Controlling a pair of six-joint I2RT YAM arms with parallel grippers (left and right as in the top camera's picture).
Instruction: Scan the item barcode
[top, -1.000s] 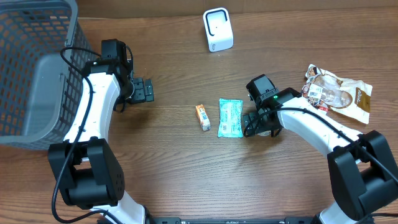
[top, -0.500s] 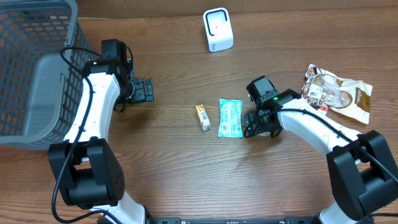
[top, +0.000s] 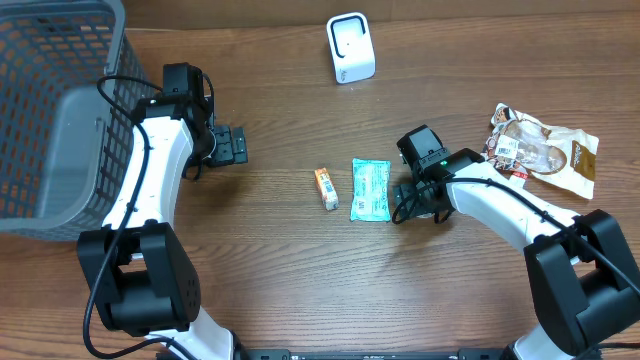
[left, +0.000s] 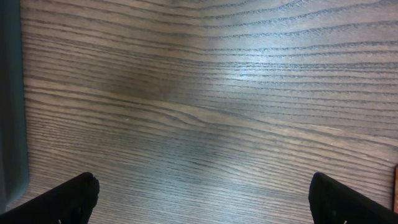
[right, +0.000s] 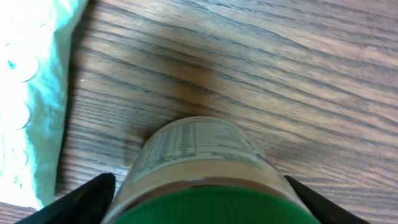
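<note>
Bottle sits right between your right fingers, green cap end toward the wrist, beside the teal packet; you cannot tell if those wide fingers squeeze it.

Wood table: basket, scanner, orange box, teal packet, green-lidded jar, snack bag.

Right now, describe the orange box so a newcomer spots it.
From the white scanner at the table's far side, come nearer to the middle. The orange box lies left of the teal packet, not touching. It's the smallest item, narrow and orange.
</note>
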